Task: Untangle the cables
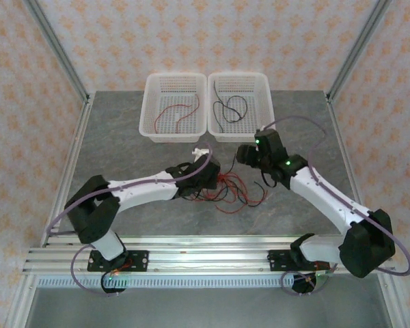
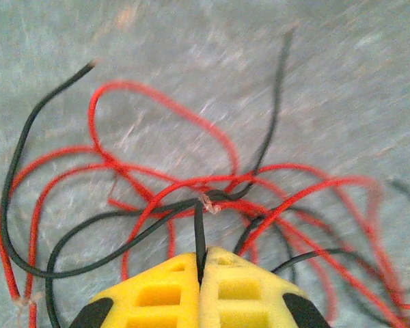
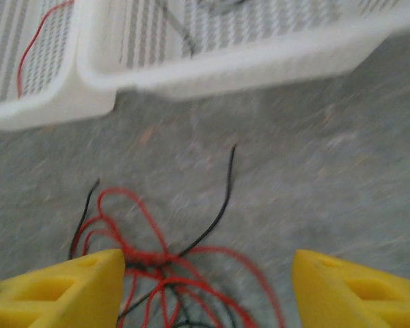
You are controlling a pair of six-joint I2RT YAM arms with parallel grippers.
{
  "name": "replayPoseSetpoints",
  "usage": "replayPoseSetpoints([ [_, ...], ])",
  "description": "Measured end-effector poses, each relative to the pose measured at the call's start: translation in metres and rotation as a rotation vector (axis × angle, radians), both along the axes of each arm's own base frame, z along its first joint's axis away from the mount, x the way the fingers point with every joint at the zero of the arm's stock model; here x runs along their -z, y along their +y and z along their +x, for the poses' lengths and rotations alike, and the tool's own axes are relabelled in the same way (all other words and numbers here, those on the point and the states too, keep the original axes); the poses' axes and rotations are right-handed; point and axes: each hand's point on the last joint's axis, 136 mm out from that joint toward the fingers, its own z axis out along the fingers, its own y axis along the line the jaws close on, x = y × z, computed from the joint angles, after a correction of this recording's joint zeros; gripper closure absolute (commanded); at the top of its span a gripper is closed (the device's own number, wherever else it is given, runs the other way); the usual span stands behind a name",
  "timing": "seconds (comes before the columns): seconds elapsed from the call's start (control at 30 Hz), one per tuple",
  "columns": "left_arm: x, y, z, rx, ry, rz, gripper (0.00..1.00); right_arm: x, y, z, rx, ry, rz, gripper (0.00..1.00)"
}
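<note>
One thin black wire (image 2: 199, 229) sits clamped in my left gripper (image 2: 200, 258), lower centre; I'd lift slowly, right gripper (image 3: 206, 266) wide open.

The cables (image 2: 215, 196) are red and black. The counter (image 1: 123, 154) is grey with pale streaks. The left basket (image 1: 148, 102) and the right basket (image 1: 264, 102) are white with rows of tiny holes. The left end effector (image 2: 201, 258) and the right end effector (image 3: 206, 260) are yellow. The left arm (image 1: 147, 186) and the right arm (image 1: 321, 195) are white and black. The wall (image 1: 27, 102) is cream with an orange flower pattern.
</note>
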Motion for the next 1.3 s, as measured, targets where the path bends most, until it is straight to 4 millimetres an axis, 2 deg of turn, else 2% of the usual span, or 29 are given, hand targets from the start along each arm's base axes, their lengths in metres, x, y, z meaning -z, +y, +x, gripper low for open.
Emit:
replayPoseSetpoints([
  [0.07,-0.031,-0.006,0.004,0.012,-0.051,-0.042,1.0,0.024,0.015,-0.014,-0.032,0.061,0.09,0.37],
  [0.2,-0.068,-0.01,0.008,0.032,-0.113,-0.085,1.0,0.054,0.031,-0.033,-0.033,0.149,0.222,0.37],
  [0.27,-0.075,-0.011,0.006,0.043,-0.124,-0.087,1.0,0.057,0.038,-0.032,-0.019,0.162,0.278,0.37],
  [0.43,-0.074,-0.008,0.002,0.063,-0.119,-0.059,1.0,0.056,0.051,-0.019,0.009,0.158,0.365,0.38],
  [0.53,-0.08,-0.007,0.001,0.074,-0.124,-0.046,1.0,0.066,0.058,-0.015,0.021,0.178,0.379,0.43],
  [0.63,-0.098,-0.007,0.003,0.073,-0.154,-0.051,1.0,0.084,0.065,-0.017,0.024,0.217,0.371,0.51],
  [0.77,-0.131,-0.007,0.009,0.07,-0.22,-0.068,1.0,0.103,0.07,-0.026,0.026,0.26,0.348,0.67],
  [1.0,-0.186,-0.004,0.02,0.055,-0.329,-0.059,1.0,0.114,0.063,-0.03,0.048,0.263,0.31,0.75],
  [1.3,-0.297,0.002,0.041,0.003,-0.547,-0.065,1.0,0.127,0.049,-0.028,0.086,0.242,0.238,0.93],
])
